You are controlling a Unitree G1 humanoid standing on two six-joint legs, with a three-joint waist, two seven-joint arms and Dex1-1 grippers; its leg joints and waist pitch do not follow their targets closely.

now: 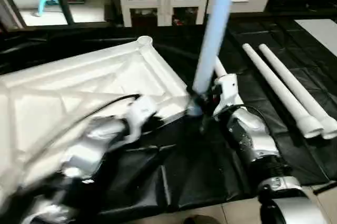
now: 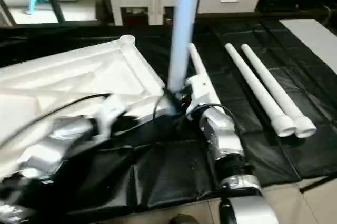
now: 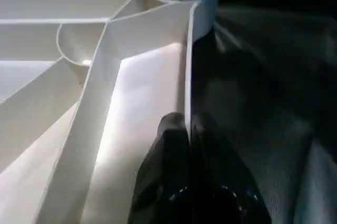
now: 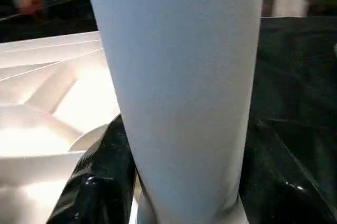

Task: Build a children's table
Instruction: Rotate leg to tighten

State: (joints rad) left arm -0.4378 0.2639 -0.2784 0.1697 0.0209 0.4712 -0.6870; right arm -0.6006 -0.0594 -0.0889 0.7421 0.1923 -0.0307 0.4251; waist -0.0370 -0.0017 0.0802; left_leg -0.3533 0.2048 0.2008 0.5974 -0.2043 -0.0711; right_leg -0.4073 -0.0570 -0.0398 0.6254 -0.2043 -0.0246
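Gripping the upright leg (image 1: 213, 34), the right tool (image 1: 202, 105) straddles it.

My right gripper (image 1: 201, 109) stands at the end of my silver right forearm (image 1: 250, 137), which reaches forward and up from my lower right. Its black fingers (image 4: 100, 192) sit either side of the upright leg (image 1: 213, 34), seemingly closed against it. My left gripper (image 3: 189, 145) has its two fingers pressed together. My left forearm (image 1: 92, 148) stretches forward, blurred, with a black cable (image 1: 105, 103) arching over the wrist.
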